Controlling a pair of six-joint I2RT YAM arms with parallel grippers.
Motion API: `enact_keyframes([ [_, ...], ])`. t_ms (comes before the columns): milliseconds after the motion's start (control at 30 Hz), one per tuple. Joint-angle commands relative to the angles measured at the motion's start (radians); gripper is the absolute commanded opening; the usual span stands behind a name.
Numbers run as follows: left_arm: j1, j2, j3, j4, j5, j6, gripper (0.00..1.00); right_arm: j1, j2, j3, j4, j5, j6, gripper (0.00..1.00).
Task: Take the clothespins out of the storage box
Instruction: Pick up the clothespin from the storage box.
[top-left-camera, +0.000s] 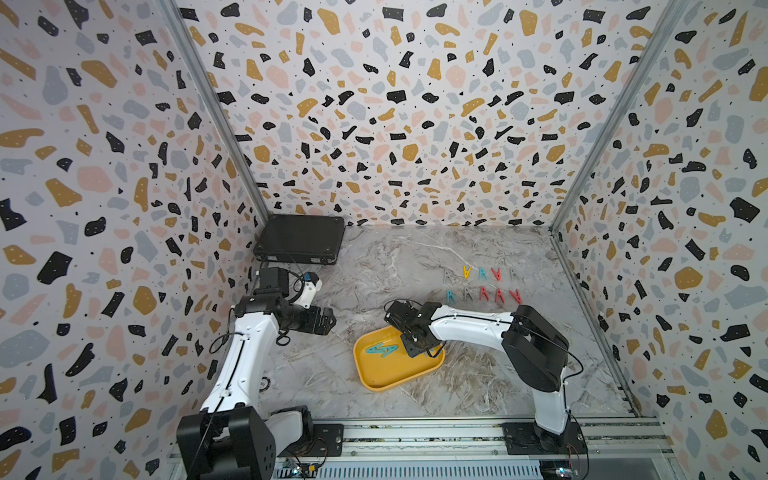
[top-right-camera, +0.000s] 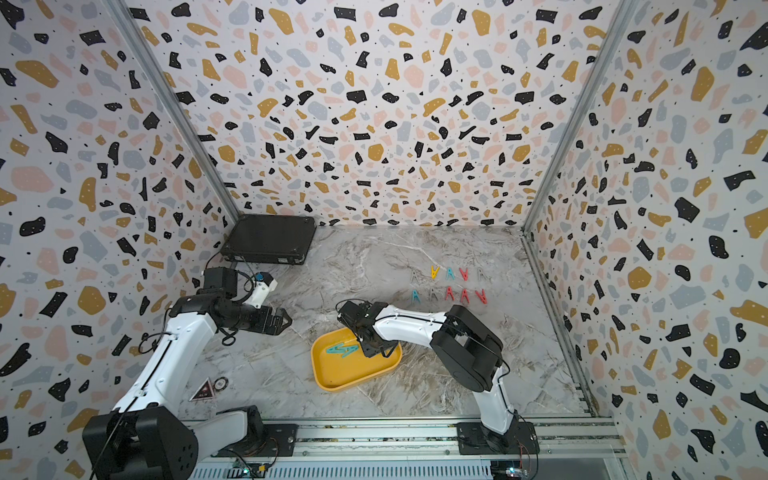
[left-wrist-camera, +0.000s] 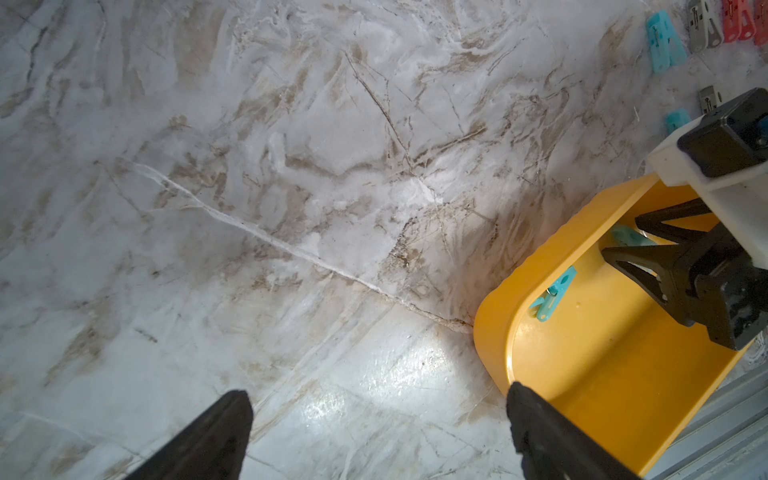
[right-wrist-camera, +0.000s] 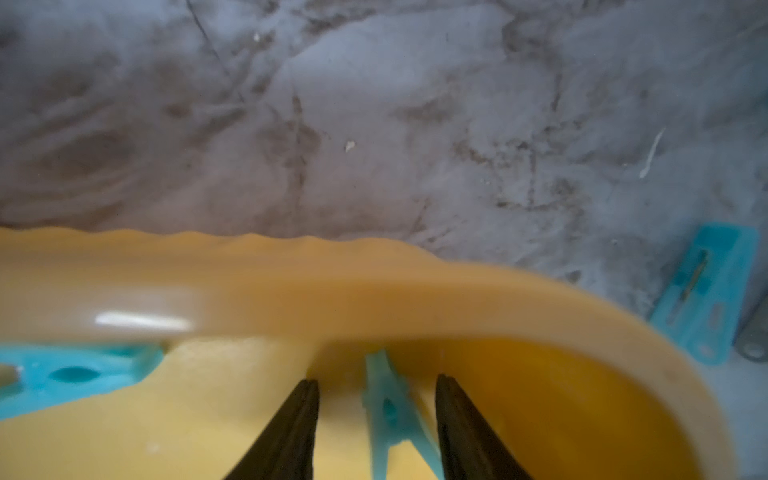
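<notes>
Currently at least two teal pins (top-left-camera: 381, 350) lie in the yellow box (top-left-camera: 390, 372), in its left half. Whether more sit under the arm, can't tell. Box is on the desk (top-left-camera: 415, 257) about mid-width, near the front edge, turned slightly askew.

Right tool (right-wrist-camera: 374, 380) is down inside the box. Jaws are partway apart and straddle one teal pin (right-wrist-camera: 390, 411) that lies close to the curved box wall. One fingertip (right-wrist-camera: 309, 388) shows a clear gap to the pin, so it isn't clamped. Wrist view is blurry, and contact on the other side is unclear. A second teal pin (right-wrist-camera: 75, 374) lies off to the side on the box floor.

Left tool (left-wrist-camera: 378, 390) hovers over bare desk left of the box, jaws wide, nothing between them. In both top views it sits level with the box's far edge, well apart from it.

Ten pins are out on the desk toward the right edge, behind the box, in two tidy rows.
- Far row (top-left-camera: 482, 273): grey, yellow, teal, red, grey.
- Near row (top-left-camera: 483, 294): teal, grey, then three red.

Black case (top-left-camera: 300, 239) lies flat, lid shut, in the far-left corner of the desk.
</notes>
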Motion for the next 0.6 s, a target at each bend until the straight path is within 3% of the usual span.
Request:
enact_keyframes([
  [0,0.006,-0.018,-0.016,0.014,-0.003,0.006,1.00,0.003,0.008,0.007,0.003,-0.012,0.017,0.48],
  [300,0.006,-0.018,-0.017,0.012,-0.001,0.007,1.00,0.003,0.000,-0.008,0.014,-0.031,0.015,0.44],
  [567,0.007,-0.022,-0.017,0.012,-0.003,0.007,1.00,0.003,-0.009,-0.016,0.013,-0.018,0.019,0.32],
])
